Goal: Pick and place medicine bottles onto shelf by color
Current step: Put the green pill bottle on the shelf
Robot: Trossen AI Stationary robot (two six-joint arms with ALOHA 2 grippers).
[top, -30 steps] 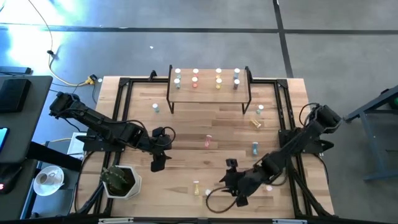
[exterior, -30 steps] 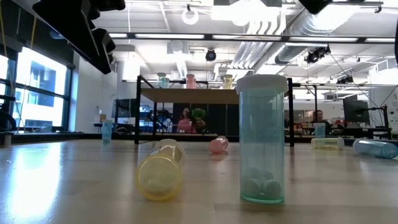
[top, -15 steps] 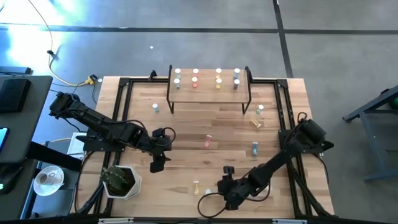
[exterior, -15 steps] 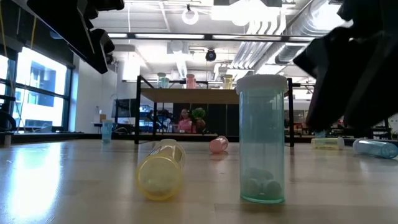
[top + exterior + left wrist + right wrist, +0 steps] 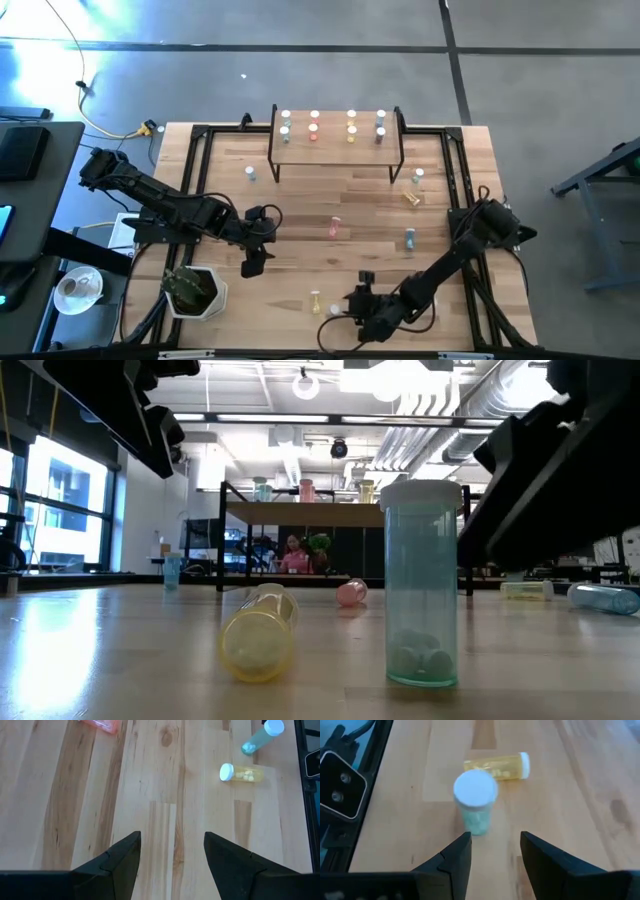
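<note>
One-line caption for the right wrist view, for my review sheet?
Open right gripper faces an upright green medicine bottle, a yellow bottle lying on its side beyond it.

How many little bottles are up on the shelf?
8, in two rows of four on the shelf: green pair at its left end, then red pair, yellow pair, blue pair at its right end. None seem hidden.
</note>
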